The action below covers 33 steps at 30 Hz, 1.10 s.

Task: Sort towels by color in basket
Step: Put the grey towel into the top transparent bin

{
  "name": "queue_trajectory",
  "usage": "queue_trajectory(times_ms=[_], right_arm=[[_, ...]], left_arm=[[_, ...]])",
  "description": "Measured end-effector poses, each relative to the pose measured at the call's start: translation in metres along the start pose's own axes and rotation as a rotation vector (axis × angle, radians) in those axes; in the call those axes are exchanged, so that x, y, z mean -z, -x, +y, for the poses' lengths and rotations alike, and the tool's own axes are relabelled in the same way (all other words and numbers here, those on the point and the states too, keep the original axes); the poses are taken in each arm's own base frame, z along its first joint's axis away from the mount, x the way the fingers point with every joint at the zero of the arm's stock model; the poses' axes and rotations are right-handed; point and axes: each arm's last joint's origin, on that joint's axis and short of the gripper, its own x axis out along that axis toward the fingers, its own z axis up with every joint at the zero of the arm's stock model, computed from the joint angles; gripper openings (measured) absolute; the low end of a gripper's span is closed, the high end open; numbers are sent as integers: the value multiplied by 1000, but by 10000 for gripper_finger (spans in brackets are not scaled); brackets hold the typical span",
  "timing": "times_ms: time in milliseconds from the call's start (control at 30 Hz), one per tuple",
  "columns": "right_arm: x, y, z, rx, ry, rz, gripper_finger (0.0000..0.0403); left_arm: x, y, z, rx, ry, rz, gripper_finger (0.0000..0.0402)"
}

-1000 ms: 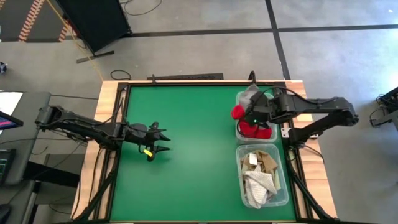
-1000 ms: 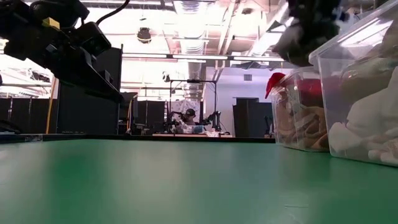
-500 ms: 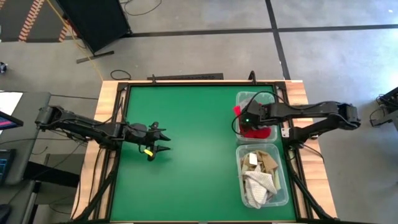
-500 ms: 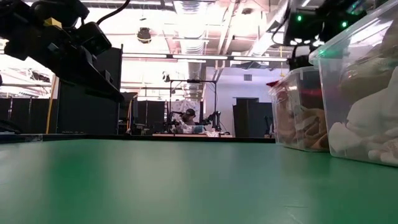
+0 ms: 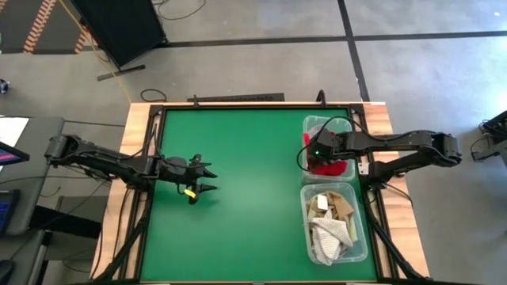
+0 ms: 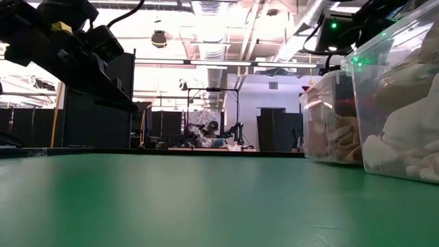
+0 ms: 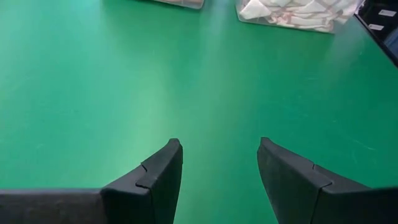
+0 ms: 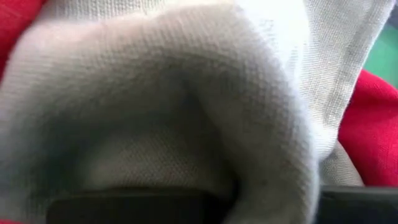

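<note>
My right gripper [image 5: 311, 153] is down inside the far clear bin [image 5: 307, 123] at the table's right side, shut on a grey towel [image 8: 186, 93]. The grey cloth fills the right wrist view. Red towels [image 8: 373, 124] lie under and around it, and they show in the bin [image 5: 337, 168] from above. The near clear bin [image 5: 360, 237] holds tan and white towels [image 5: 329, 222]. My left gripper [image 7: 217, 149] hangs open over bare green table [image 7: 93, 74] at the left, touching nothing. My right gripper is shut on a bunched fold of the grey towel [image 8: 267, 180], which bulges up between the two dark fingers [image 8: 124, 202]. The fingers come steeply from above into the far bin. The cloth hides the fingertips. The towel rests on the red towels.
The two clear bins stand one behind the other along the table's right edge, their walls close in the low view [image 6: 384, 103]. The green table [image 5: 238, 158] stretches between the two arms. A black frame [image 5: 238, 104] rims the table.
My right gripper has gone down into the far bin, tipping steeper, and has stayed shut on the grey towel. The towel, which was held up over the bin's far rim a second ago, is now down inside on the red towels.
</note>
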Motion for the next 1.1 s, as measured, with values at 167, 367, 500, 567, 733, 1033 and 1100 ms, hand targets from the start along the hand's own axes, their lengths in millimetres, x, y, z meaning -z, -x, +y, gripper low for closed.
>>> queue_trajectory(times_ms=[167,367,500,567,733,1033,1100], right_arm=[[2,2,8,-76,6,7,74],[-3,15,16,-104,50,-10,153],[-12,30,17,-109,87,-18,209],[-17,40,18,-117,105,-27,231],[-32,69,23,-159,145,-85,252],[-40,107,21,-164,200,-96,254],[-40,113,19,-162,212,-92,254]], left_arm=[[0,0,0,0,13,0,198],[0,0,0,1,17,0,198],[0,0,0,1,23,0,198],[0,0,0,1,24,0,198],[0,0,0,1,28,0,198],[0,0,0,1,28,0,198],[0,0,0,1,28,0,198]])
